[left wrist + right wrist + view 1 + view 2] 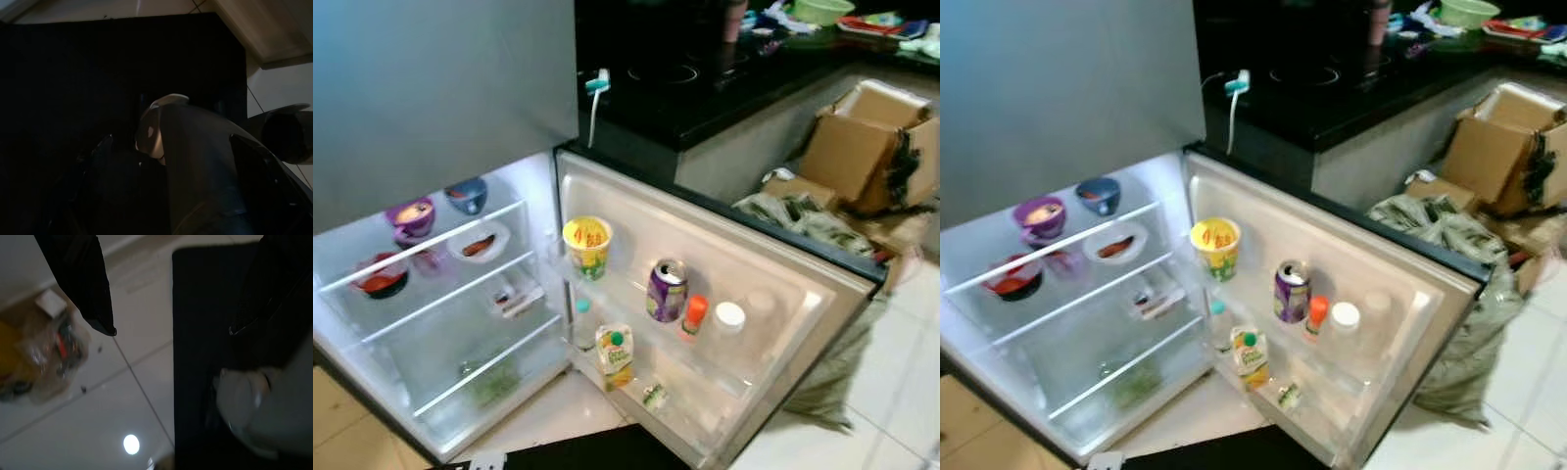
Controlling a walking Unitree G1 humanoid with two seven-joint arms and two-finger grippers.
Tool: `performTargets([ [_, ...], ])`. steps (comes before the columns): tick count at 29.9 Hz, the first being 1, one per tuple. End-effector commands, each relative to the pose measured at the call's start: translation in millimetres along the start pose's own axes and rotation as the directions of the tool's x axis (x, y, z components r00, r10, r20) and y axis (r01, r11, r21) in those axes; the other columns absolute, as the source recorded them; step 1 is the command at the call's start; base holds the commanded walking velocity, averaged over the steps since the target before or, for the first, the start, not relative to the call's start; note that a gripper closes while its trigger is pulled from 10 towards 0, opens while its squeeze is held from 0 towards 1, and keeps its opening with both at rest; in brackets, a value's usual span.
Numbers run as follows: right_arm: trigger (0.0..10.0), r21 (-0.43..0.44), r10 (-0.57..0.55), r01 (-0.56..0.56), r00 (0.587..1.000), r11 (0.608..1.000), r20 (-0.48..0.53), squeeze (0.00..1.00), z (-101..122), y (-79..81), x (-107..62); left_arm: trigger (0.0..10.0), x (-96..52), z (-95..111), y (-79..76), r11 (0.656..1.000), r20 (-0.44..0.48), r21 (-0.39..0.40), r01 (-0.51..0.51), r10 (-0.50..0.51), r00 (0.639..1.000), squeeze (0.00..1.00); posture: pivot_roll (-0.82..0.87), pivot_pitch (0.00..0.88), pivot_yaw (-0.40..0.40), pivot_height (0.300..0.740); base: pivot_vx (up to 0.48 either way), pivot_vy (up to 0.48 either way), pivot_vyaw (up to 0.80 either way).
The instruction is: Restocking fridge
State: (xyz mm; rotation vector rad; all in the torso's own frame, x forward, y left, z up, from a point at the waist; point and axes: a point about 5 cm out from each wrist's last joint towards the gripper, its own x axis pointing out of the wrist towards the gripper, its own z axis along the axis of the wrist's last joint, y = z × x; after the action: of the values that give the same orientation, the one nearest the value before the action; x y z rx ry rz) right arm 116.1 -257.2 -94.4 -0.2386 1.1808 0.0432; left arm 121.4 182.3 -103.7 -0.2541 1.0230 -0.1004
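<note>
Right gripper [166,328]: fingers spread wide, nothing between them; hangs over pale floor tiles [112,382] beside a black mat [205,333].
Left gripper [171,186]: in deep shade over the black mat; cannot tell whether open or closed.
Plastic bag [44,352]: on the tiles near the right gripper, crumpled, red and yellow things inside.
Fridge [440,323]: lower door [705,245] swung fully open, interior lit.
Door shelf: yellow cup [587,245] upright; purple can [667,291] upright, long axis vertical, top facing up; orange-capped bottle [693,315] and white-capped bottle [728,323] just beside it, upright.
Lower door shelf: juice pouch [615,355] upright, green cap on top.
Glass shelves: purple bowl [410,217], blue bowl [467,194], white dish [478,243], red bowl [382,278].
Counter [705,88]: dark, behind the door.
Cardboard box [867,147]: on the floor past the door, flaps open.
Sack [1459,284]: crumpled, against the door's far edge.
</note>
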Motion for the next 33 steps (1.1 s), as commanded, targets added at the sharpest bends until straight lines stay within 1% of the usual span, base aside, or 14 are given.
performTargets([
  [1, 10.0, 0.005, 0.002, -0.001, 1.000, 1.000, -0.028, 0.00, -8.6, 2.6, -0.7, 10.0, -2.0, -14.4, -2.1, 1.000, -0.059, -0.016, 0.007, -0.008, 0.998, 0.00, -0.06, 0.052, 0.000, 0.740, 0.000, 0.000, 0.00],
  [4, 10.0, 0.000, -0.011, 0.011, 0.999, 1.000, -0.037, 0.00, -9.9, 1.6, -0.9, 10.0, -1.7, -14.6, -2.4, 1.000, -0.065, -0.007, -0.003, 0.002, 0.998, 0.00, -0.06, 0.052, 0.001, 0.740, 0.000, 0.000, 0.00],
  [9, 10.0, 0.013, -0.043, 0.044, 0.998, 0.999, -0.042, 0.00, -11.6, -4.0, -2.0, 10.0, -1.8, -15.9, -1.8, 0.999, -0.073, -0.027, -0.017, 0.015, 0.997, 0.00, -0.06, 0.052, 0.001, 0.740, 0.000, 0.000, 0.00],
  [10, 10.0, 0.029, -0.063, 0.064, 0.997, 0.998, -0.038, 0.00, -10.8, -6.8, -2.2, 10.0, -1.8, -16.5, -1.9, 0.999, -0.078, -0.031, -0.015, 0.013, 0.997, 0.00, -0.06, 0.052, 0.001, 0.740, 0.000, 0.000, 0.00],
  [14, 10.0, 0.037, -0.075, 0.076, 0.997, 0.996, -0.036, 0.00, -10.1, -8.5, -2.4, 10.0, -1.9, -16.9, -2.0, 0.999, -0.082, -0.031, -0.014, 0.011, 0.997, 0.00, -0.06, 0.052, 0.001, 0.740, 0.000, 0.000, 0.00],
  [18, 10.0, 0.034, -0.092, 0.093, 0.995, 0.995, -0.036, 0.00, -9.3, -11.3, -2.7, 10.0, -2.0, -18.0, -2.3, 0.999, -0.091, -0.034, -0.010, 0.007, 0.996, 0.00, -0.06, 0.053, 0.001, 0.740, -0.314, 0.000, 0.00],
  [33, 10.0, 0.031, -0.080, 0.081, 0.996, 0.996, -0.040, 0.00, -10.3, -6.5, -1.9, 10.0, -3.8, -22.5, -0.5, 0.999, -0.109, -0.028, -0.017, 0.014, 0.994, 0.00, -0.06, 0.055, 0.001, 0.740, -0.366, 0.000, 0.00],
])
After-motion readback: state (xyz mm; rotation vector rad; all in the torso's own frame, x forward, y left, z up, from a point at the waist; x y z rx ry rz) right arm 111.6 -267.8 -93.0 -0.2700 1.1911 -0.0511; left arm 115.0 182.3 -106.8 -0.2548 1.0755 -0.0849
